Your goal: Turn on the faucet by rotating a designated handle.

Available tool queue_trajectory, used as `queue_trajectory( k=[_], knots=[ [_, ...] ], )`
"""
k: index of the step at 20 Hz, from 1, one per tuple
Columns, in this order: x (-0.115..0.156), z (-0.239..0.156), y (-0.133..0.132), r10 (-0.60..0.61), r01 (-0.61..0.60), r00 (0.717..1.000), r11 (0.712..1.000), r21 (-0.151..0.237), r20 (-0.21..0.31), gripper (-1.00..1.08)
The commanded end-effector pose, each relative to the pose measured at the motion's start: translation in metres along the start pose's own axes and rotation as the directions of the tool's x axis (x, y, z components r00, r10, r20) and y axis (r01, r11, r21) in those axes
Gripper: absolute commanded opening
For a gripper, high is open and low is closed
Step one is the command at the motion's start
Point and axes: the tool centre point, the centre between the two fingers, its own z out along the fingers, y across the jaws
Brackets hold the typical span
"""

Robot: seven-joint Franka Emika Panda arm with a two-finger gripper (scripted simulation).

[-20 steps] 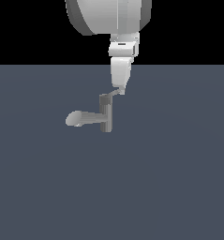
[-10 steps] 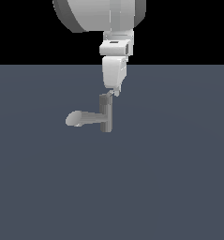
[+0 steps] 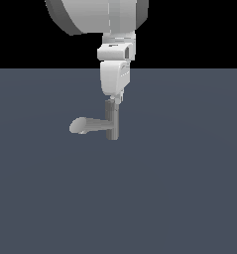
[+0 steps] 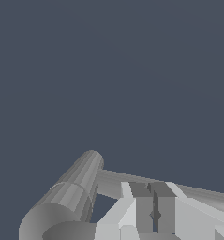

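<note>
The grey faucet (image 3: pixel 111 124) stands upright on the dark floor, and its thick spout (image 3: pixel 83 125) points to the exterior view's left. My gripper (image 3: pixel 115 100) hangs straight down, its fingertips right at the faucet's top cap. The handle is hidden behind the fingers in the exterior view. In the wrist view the faucet body (image 4: pixel 71 197) rises toward the camera, and the spout (image 4: pixel 118 180) runs off behind my gripper (image 4: pixel 154 192). Its fingers (image 4: pixel 142 208) are pressed close together with only a thin dark slit between them. I cannot make out the handle there.
The white arm (image 3: pixel 97 15) comes down from the top of the exterior view. A flat dark blue-grey floor (image 3: pixel 179 188) spreads all around the faucet.
The gripper has slid toward the exterior view's left, from beside the faucet's top to directly over it. The slanted handle seen a second ago no longer shows.
</note>
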Motion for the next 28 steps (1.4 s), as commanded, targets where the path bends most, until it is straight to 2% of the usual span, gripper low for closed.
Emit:
queue_trajectory(
  k=[1,8,9,10,28],
  knots=[
    [-0.027,0.007,0.009,-0.022,0.022,1.0,1.0,-0.014,0.0,-1.0],
    [-0.074,0.014,0.021,-0.031,0.031,1.0,0.999,-0.03,-0.006,-1.0],
    [-0.074,0.014,0.021,-0.031,0.031,1.0,0.999,-0.03,-0.006,-1.0],
    [-0.04,0.001,0.004,0.022,-0.022,1.0,1.0,-0.006,-0.001,-1.0],
    [-0.107,0.012,-0.02,-0.019,0.018,1.0,1.0,-0.025,-0.004,-1.0]
  ],
)
